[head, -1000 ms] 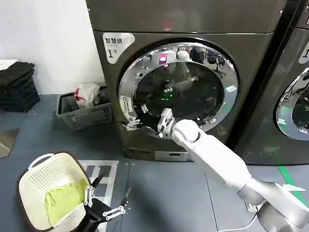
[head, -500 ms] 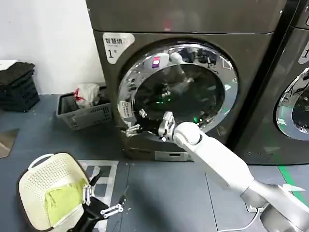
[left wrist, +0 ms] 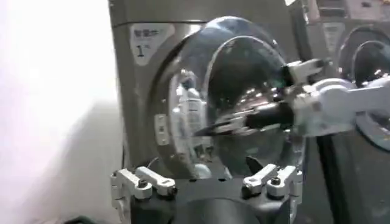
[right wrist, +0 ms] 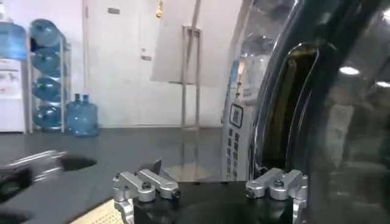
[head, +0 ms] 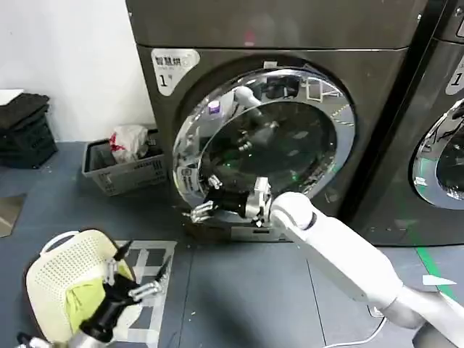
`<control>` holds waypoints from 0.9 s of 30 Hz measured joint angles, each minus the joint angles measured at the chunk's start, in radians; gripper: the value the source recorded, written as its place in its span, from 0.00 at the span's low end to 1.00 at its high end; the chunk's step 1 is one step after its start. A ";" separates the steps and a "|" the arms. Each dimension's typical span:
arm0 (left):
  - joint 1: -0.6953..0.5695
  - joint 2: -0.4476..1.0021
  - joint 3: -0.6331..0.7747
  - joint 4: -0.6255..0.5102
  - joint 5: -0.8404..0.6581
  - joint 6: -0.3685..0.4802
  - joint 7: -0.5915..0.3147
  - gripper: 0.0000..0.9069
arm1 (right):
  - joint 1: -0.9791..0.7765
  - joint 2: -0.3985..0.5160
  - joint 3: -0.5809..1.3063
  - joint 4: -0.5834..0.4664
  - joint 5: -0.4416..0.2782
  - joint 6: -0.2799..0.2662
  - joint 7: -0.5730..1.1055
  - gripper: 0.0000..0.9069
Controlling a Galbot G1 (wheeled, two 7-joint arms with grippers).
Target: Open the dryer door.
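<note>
Since the dryer door (head: pixel 264 141) hinges on the far side from the robot's left, its near edge is the bit that swings out, and that's exactly where the right gripper (head: pixel 205 199) is parked: down at the lower near rim, arm reaching across the front of the machine. The door looks cracked open a little already, with the chrome rim tilted away from the cabinet and a gap showing in the left wrist view, so the pull seems to be underway but nowhere near finished. Fingers on the right gripper are spread apart, not squeezing anything; they look hooked at or just behind the door's edge, though whether they actually touch the rim is hard to tell. The angle makes sense for dragging the edge outward rather than pinching it.

The left gripper (head: pixel 138 279) hangs low above the white laundry basket (head: pixel 51 279) with the green cloth (head: pixel 81 301) in it, fingers apart and empty, well clear of the door's swing. The neighbouring machine (head: pixel 442 145) sits untouched.
</note>
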 joint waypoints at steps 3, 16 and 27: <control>-0.038 0.022 -0.028 0.021 -0.028 0.029 0.004 1.00 | -0.019 -0.024 0.012 0.037 0.006 0.000 -0.008 1.00; -0.182 0.128 -0.051 0.136 -0.084 0.081 0.013 1.00 | -0.105 -0.124 0.086 0.177 0.021 0.000 -0.092 1.00; -0.277 0.242 0.022 0.219 -0.089 0.094 0.024 1.00 | -0.221 -0.215 0.182 0.297 0.014 0.000 -0.183 1.00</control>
